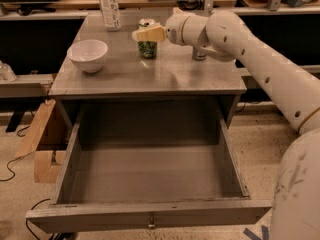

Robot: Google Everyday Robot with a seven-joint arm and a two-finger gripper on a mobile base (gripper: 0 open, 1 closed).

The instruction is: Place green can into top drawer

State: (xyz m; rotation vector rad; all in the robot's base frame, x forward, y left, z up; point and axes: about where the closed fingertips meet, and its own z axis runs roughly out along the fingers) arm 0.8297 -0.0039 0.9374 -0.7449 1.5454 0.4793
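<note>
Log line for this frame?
end effector: at green can top | green can: upright on tabletop | top drawer: open | placed: no

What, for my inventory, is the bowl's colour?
White bowl, camera view; pincer by the green can.
</note>
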